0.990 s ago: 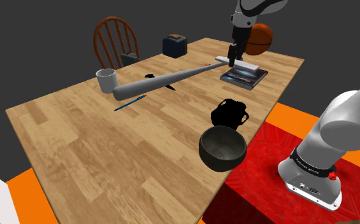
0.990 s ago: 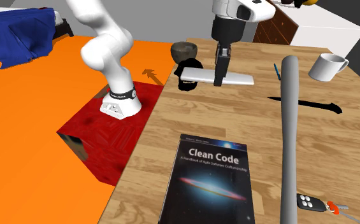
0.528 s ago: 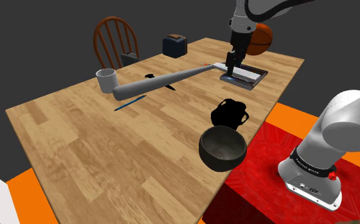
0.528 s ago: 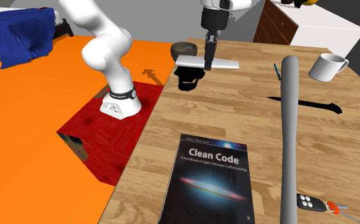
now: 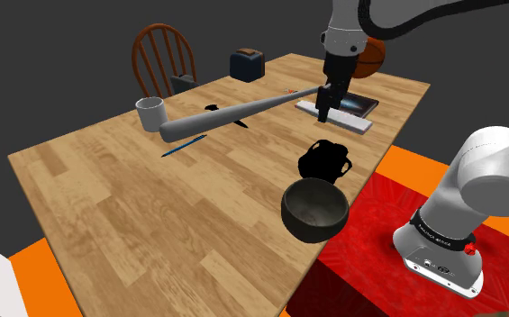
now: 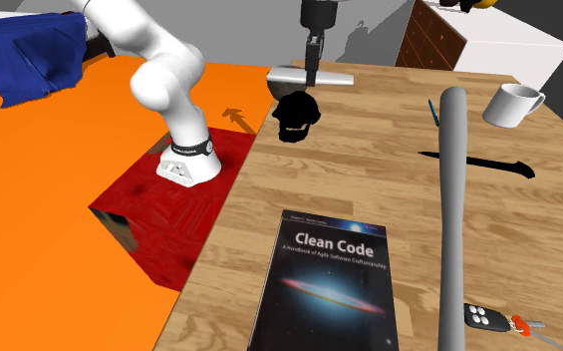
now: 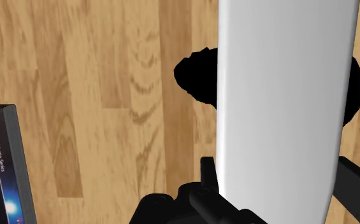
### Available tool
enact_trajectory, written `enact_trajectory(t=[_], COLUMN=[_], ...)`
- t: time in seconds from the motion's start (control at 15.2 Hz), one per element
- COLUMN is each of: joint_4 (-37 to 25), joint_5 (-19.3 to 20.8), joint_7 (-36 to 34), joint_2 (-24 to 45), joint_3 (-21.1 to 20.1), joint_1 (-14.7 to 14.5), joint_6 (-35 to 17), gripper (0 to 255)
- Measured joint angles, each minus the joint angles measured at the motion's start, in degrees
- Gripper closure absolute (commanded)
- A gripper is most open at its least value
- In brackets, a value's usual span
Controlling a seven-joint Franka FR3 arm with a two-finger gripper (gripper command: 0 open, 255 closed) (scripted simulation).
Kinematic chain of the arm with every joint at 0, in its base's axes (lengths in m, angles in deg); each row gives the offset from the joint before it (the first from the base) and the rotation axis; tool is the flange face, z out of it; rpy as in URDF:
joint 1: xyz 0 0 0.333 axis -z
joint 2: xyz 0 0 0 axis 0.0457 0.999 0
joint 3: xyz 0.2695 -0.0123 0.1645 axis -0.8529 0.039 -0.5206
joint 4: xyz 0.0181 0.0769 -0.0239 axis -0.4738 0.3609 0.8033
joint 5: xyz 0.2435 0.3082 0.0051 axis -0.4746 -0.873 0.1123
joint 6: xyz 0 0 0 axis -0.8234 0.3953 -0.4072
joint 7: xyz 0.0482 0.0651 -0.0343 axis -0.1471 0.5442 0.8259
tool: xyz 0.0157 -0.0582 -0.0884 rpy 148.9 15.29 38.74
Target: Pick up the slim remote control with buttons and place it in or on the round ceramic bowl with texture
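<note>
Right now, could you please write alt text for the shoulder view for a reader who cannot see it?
The black gripper holds a slim pale remote above the wooden table. Nearer the camera, a black shape and a dark round bowl sit by the table's edge; a grey bat and a mug are further left.

Table (image 5: 153, 207) wood, visible grain; remote (image 7: 280, 95) smooth, pale grey; bowl (image 5: 313, 232) dark, faint sheen.

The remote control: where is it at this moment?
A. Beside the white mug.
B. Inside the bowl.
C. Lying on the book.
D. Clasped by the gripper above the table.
D: the gripper clasps the pale remote in the air over the wooden table, short of the dark bowl.
</note>
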Motion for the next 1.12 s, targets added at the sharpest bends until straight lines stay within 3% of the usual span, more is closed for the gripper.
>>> enact_trajectory(t=[0.46,1.12], joint_4=[2.37,-1.03], joint_5=[-5.29,-12.8], joint_7=[-9.29,-23.76], joint_2=[-3.59,-2.93], joint_3=[-7.82,-20.11], joint_1=[-4.69,-10.78], joint_6=[0.86,2.14], gripper=[255,255])
